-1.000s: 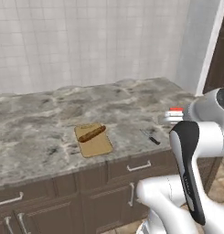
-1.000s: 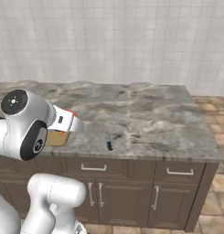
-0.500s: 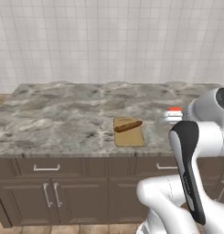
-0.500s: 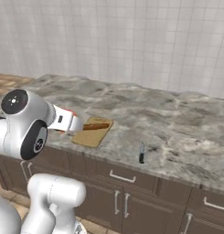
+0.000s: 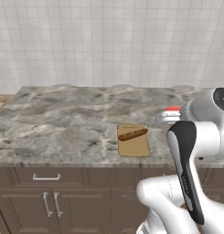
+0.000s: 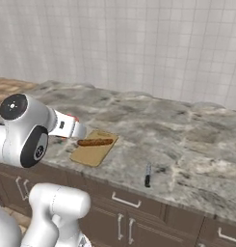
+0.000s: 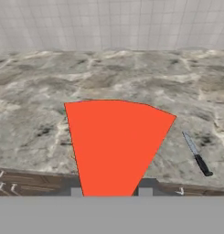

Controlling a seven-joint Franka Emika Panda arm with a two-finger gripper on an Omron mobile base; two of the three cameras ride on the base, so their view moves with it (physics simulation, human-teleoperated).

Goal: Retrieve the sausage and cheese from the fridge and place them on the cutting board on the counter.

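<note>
The gripper (image 7: 110, 194) is clamped on the cheese (image 7: 114, 146), and the hand view makes that plain: the wedge's red rind face sits right between the two dark finger tips and fans out wide in front of the camera. From the right base view the hand is tucked in close beside the arm's shoulder, held up above the front edge of the surface (image 6: 187, 144).

Now the other half of the job. A sausage (image 5: 132, 134) is lying on the cutting board (image 5: 134, 146), so by my reading that one is delivered and the cheese is the piece left to place. It looks brownish in these views, so I can't be sure of its colour.

Here's the relation that matters. In the right base view the board (image 6: 93, 150) lies just ahead of the hand and a little to its right, close by. The sausage (image 6: 95, 142) stretches across the board's far half, roughly side to side, leaving the near half bare. That bare near half is where I'd expect the wedge to go: forward and down, short of the sausage.

A knife (image 6: 148, 175) rests on the surface (image 5: 63, 119) well to the right of the board, out of the path. In the hand view the knife (image 7: 196, 155) sits off to the wedge's right.
</note>
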